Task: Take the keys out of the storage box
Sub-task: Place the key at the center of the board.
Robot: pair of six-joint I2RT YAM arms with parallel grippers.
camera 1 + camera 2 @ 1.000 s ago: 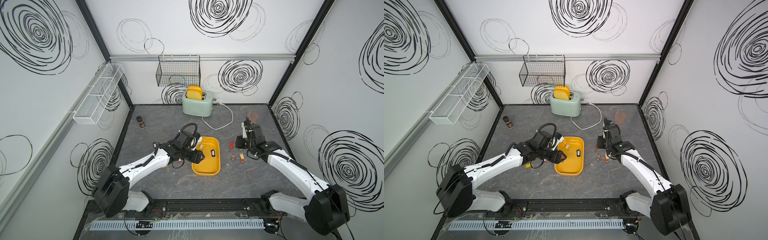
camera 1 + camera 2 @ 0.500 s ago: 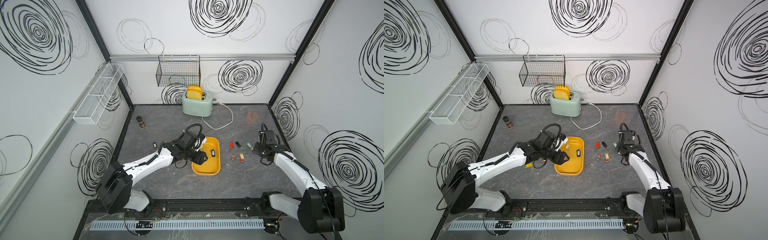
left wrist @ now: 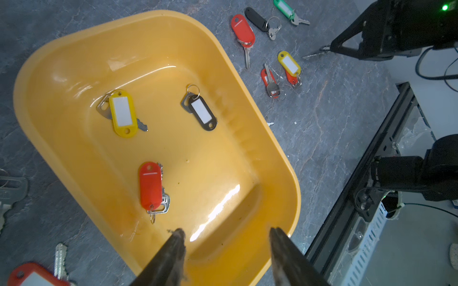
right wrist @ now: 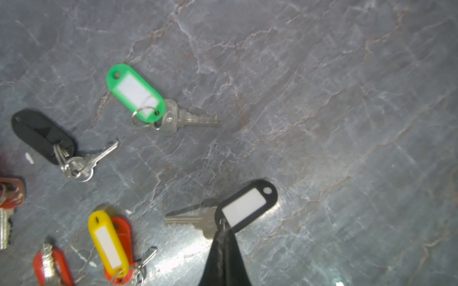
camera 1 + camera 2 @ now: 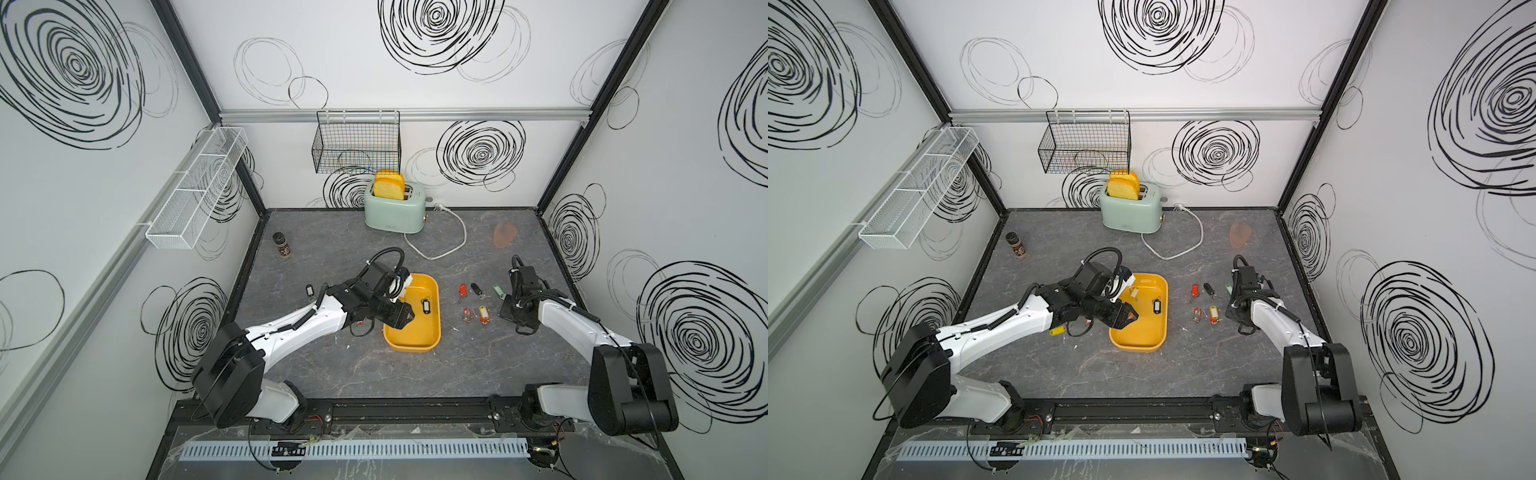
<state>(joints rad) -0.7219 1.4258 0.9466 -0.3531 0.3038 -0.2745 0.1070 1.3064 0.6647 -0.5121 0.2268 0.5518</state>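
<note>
A white mesh basket (image 5: 195,195) hangs on the left wall. Below it, near the left edge of the tabletop (image 5: 332,374) and toward the back, stands a small brown spice jar (image 5: 281,245). Nearer the front, a lone black-tagged key (image 5: 308,291) lies just beside the left arm (image 5: 299,328), and a yellow-tagged stray (image 5: 1057,330) peeks out from under that arm.

The left fingers (image 3: 173,252) are spread apart with nothing between them, hovering over the left side of the storage box (image 5: 411,348). The box sits about mid-tabletop. Three keys lie in it, apart from one another: a yellow-tagged key (image 3: 122,112), a black-tagged boxed key (image 3: 203,112) and a red-tagged key (image 3: 150,184).

Behind the box, at the back edge, a mint toaster (image 5: 395,212) holds toast (image 5: 388,187). Its white cord (image 5: 453,245) curls toward the right. A black wire basket (image 5: 357,143) hangs on the back wall above it.

Just right of the box, a cluster of keys (image 5: 473,301) rests on the tabletop. A red tag (image 5: 462,290), a black tag (image 5: 475,288) and a green tag (image 5: 498,290) form a row. Nearer the front lie another red tag (image 5: 466,313) and a yellow tag (image 5: 482,311), which overlaps one more red tag.

The right fingers (image 4: 224,247) are pressed together on the ring of a pinched black-tagged key (image 4: 247,204), just right of the cluster. Whether this key touches the tabletop I cannot tell. A reddish stain (image 5: 505,235) marks the surface near the back right corner.
</note>
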